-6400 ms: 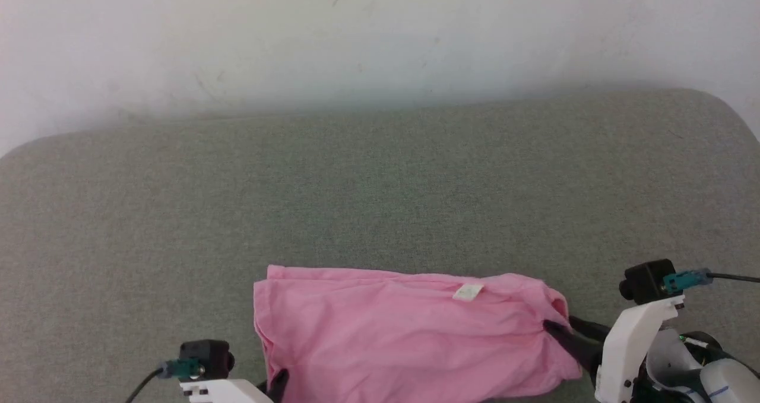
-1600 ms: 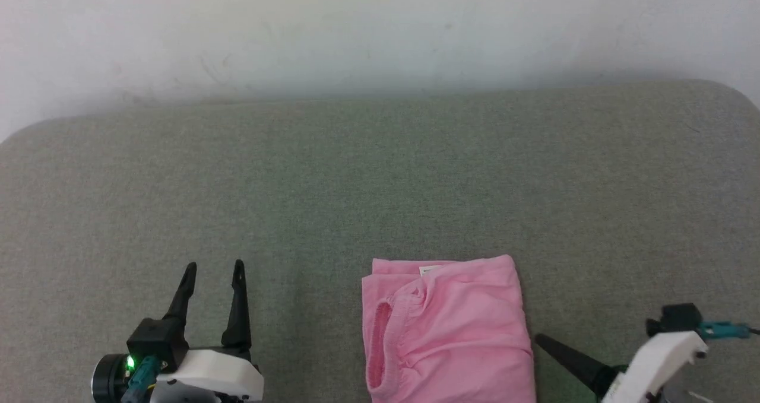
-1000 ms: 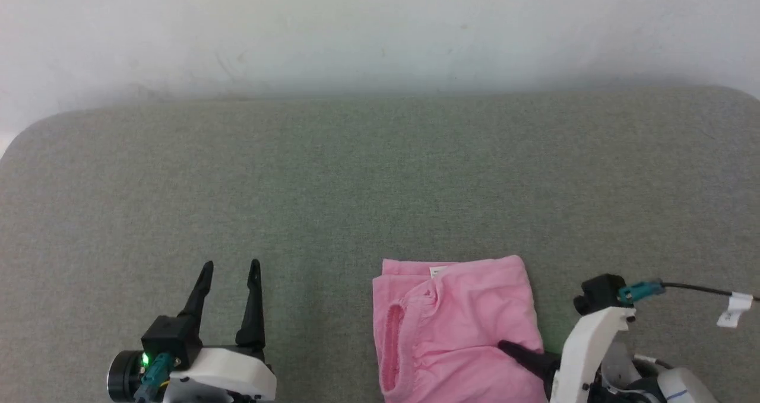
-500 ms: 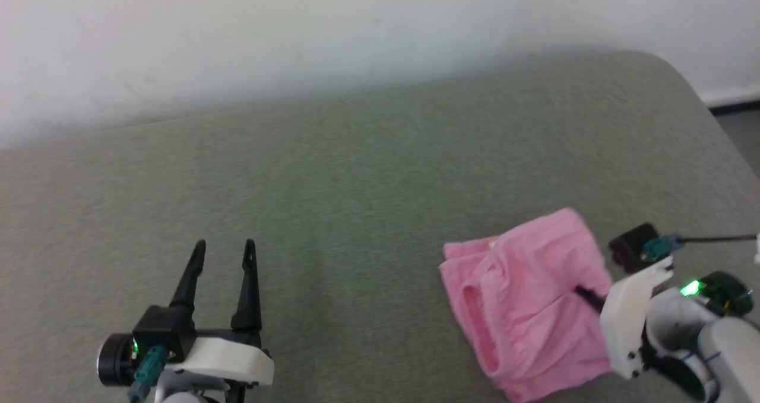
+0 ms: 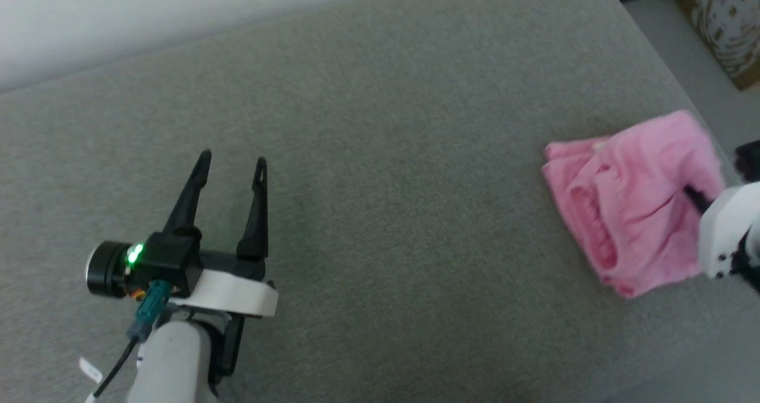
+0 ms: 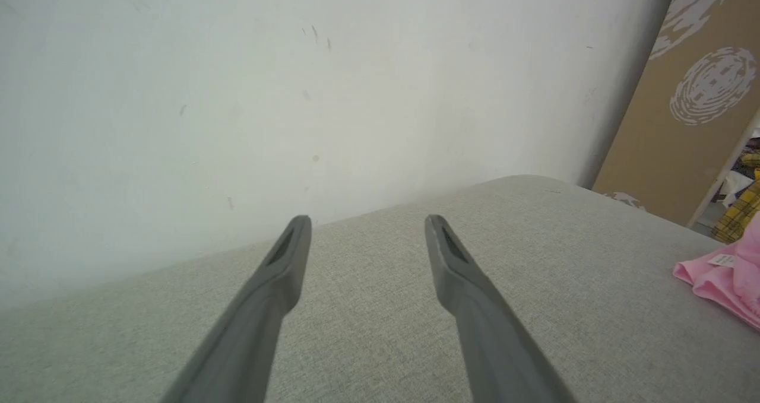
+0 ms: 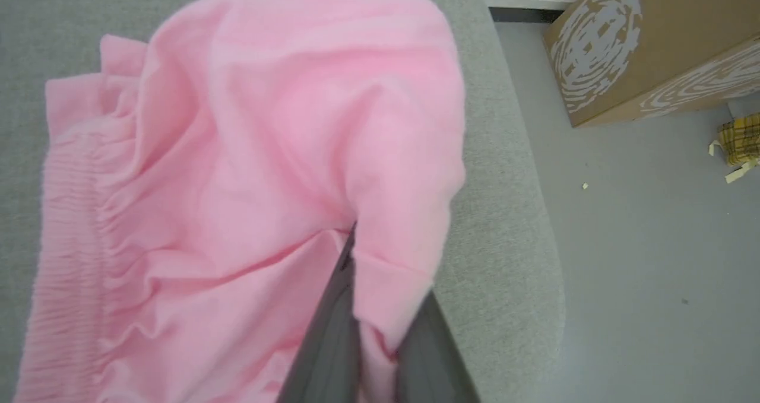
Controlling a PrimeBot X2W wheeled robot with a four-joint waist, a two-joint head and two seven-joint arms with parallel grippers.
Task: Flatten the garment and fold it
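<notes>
You've got the garment (image 5: 629, 201) folded down to a compact but rumpled packet at the right edge of the cushion (image 5: 386, 154), so I'd call the task nearly done. Your right end effector (image 5: 693, 198) is pinching a fold on its right side; left end effector (image 5: 231, 161) is spread, empty, well apart. Left to do, I reckon: square it up, let go.

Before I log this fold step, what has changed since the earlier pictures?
The garment, spread wide at first, got folded in half and released. Then the right gripper returned, shut on its right side and dragged it toward the right edge of the cushion. The head camera turned too. The left gripper stayed open and empty since the fold.
</notes>
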